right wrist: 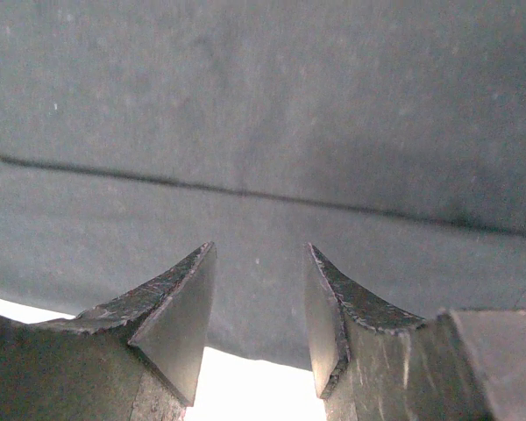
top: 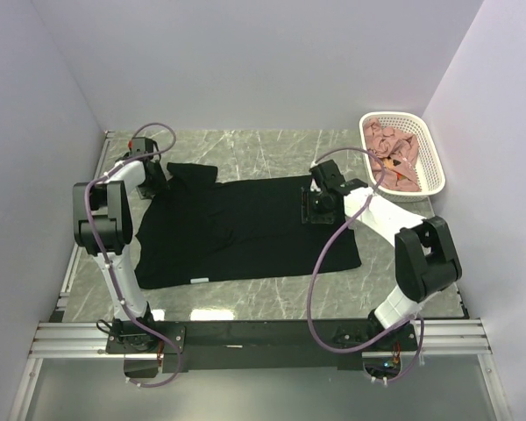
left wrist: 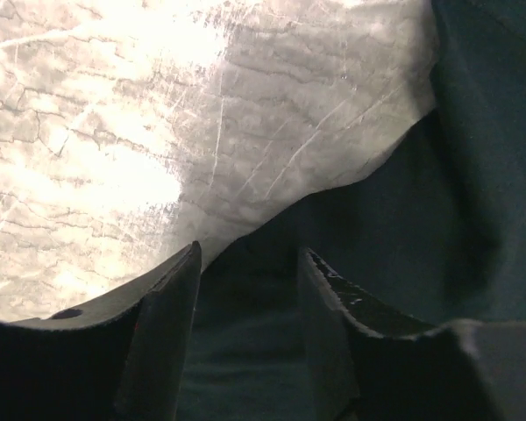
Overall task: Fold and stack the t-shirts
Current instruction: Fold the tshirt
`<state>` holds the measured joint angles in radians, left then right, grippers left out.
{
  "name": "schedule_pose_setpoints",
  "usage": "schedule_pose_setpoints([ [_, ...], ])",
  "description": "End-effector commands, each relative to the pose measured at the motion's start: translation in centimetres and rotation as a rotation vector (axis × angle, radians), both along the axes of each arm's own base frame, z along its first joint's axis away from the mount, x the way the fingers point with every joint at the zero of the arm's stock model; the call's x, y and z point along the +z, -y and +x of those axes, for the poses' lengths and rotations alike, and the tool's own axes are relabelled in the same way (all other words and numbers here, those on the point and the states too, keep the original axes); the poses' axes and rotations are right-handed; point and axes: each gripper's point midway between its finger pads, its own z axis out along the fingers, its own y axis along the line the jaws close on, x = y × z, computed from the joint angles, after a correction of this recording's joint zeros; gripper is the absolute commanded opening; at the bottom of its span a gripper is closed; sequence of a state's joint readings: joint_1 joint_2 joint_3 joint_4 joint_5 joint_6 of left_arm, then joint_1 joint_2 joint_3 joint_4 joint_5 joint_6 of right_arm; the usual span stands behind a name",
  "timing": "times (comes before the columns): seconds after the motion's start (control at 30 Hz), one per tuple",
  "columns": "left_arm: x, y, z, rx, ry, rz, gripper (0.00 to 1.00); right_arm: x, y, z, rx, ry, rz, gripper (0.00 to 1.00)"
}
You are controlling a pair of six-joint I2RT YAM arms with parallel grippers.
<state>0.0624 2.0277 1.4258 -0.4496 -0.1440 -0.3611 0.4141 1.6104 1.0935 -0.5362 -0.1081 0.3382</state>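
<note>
A large black t-shirt (top: 241,230) lies spread flat on the marble table. My left gripper (top: 155,180) is at its far left sleeve. In the left wrist view its jaws stand open just over the black cloth (left wrist: 403,228) at the sleeve edge (left wrist: 250,254). My right gripper (top: 320,203) is over the shirt's far right hem. In the right wrist view its jaws stand open above the hem (right wrist: 245,289). Dusty pink t-shirts (top: 393,151) lie crumpled in the basket.
A white oval lattice basket (top: 434,149) stands at the far right by the wall. Bare marble table (top: 272,145) shows behind the shirt. A metal rail (top: 263,338) runs along the near edge. Walls close in left, right and back.
</note>
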Motion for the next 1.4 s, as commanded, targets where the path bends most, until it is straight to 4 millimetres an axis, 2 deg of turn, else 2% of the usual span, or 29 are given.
schedule_pose_setpoints([
  [0.0,-0.6,0.3,0.5,-0.031,-0.008,-0.021,0.51,1.4,0.1,2.9,-0.027,0.068,0.009,0.51],
  [0.03,-1.2,0.5,0.4,-0.034,-0.021,-0.029,0.46,1.8,0.4,3.7,-0.045,0.08,0.007,0.51],
  [0.1,-1.9,0.6,0.3,-0.04,-0.037,-0.033,0.43,1.5,0.8,4.6,-0.075,0.08,-0.001,0.51],
  [0.13,-2.4,0.7,0.1,-0.044,-0.052,-0.034,0.36,2.0,1.4,5.7,-0.105,0.097,0.004,0.5],
  [0.23,-2.9,0.8,0.2,-0.05,-0.066,-0.04,0.26,2.4,2.3,8.1,-0.173,0.13,0.008,0.5],
  [0.27,-2.9,0.8,0.3,-0.053,-0.064,-0.044,0.25,2.4,3.2,9.1,-0.209,0.137,0.01,0.5],
  [0.3,-3.0,1.0,0.3,-0.058,-0.066,-0.049,0.24,1.7,3.7,9.7,-0.233,0.119,0.013,0.5],
  [0.33,-3.0,1.1,0.4,-0.064,-0.064,-0.053,0.23,2.3,3.9,10.9,-0.244,0.135,0.024,0.5],
  [0.37,-3.1,1.2,0.5,-0.066,-0.062,-0.06,0.2,2.1,5.1,11.7,-0.277,0.125,0.018,0.5],
  [0.4,-3.1,1.3,0.5,-0.07,-0.064,-0.06,0.18,0.9,5.5,12.2,-0.285,0.098,0.005,0.5],
  [0.43,-3.5,1.3,0.4,-0.074,-0.075,-0.061,0.16,1.6,5.6,13.5,-0.289,0.116,0.013,0.5],
  [0.5,-3.5,1.3,0.4,-0.079,-0.085,-0.053,0.15,0.7,6.7,14.6,-0.308,0.099,-0.006,0.5],
  [0.53,-3.6,1.3,0.4,-0.082,-0.088,-0.047,0.15,1.4,7.1,15.8,-0.318,0.124,-0.01,0.51],
  [0.6,-3.6,1.4,0.4,-0.087,-0.085,-0.048,0.14,0.4,8.1,16.6,-0.334,0.105,-0.035,0.51],
  [0.63,-3.7,1.4,0.4,-0.087,-0.088,-0.048,0.14,1.1,8.5,17.6,-0.343,0.124,-0.038,0.51],
  [0.8,-3.8,1.4,0.4,-0.087,-0.096,-0.046,0.15,-0.4,9.6,19.4,-0.371,0.092,-0.055,0.51],
  [0.83,-3.9,1.3,0.3,-0.085,-0.099,-0.043,0.15,0.2,10.1,20.3,-0.389,0.113,-0.07,0.51],
  [0.87,-3.8,1.5,0.3,-0.088,-0.098,-0.043,0.15,-0.7,10.3,20.4,-0.393,0.096,-0.079,0.51],
  [0.93,-4.0,1.5,0.2,-0.091,-0.103,-0.037,0.15,-0.2,10.3,21.5,-0.394,0.108,-0.074,0.51],
  [0.97,-3.9,1.5,0.3,-0.091,-0.102,-0.036,0.15,-1.3,10.3,21.3,-0.393,0.073,-0.086,0.51],
  [1.0,-4.0,1.6,0.2,-0.093,-0.106,-0.037,0.15,-0.7,10.5,22.1,-0.398,0.091,-0.092,0.51],
  [1.07,-3.9,1.7,0.2,-0.096,-0.105,-0.039,0.15,-1.7,10.7,22.1,-0.402,0.062,-0.113,0.51],
  [1.13,-4.1,1.7,0.2,-0.095,-0.109,-0.038,0.15,-1.7,10.8,22.6,-0.4,0.067,-0.111,0.51],
  [1.17,-4.0,1.6,0.2,-0.094,-0.106,-0.037,0.15,-2.4,10.9,22.5,-0.399,0.049,-0.114,0.51],
  [1.2,-4.1,1.7,0.2,-0.097,-0.11,-0.036,0.15,-2.1,10.8,22.9,-0.401,0.055,-0.109,0.51],
  [1.37,-4.1,1.7,0.1,-0.098,-0.115,-0.029,0.15,-3.9,11.0,22.8,-0.405,0.014,-0.123,0.48],
])
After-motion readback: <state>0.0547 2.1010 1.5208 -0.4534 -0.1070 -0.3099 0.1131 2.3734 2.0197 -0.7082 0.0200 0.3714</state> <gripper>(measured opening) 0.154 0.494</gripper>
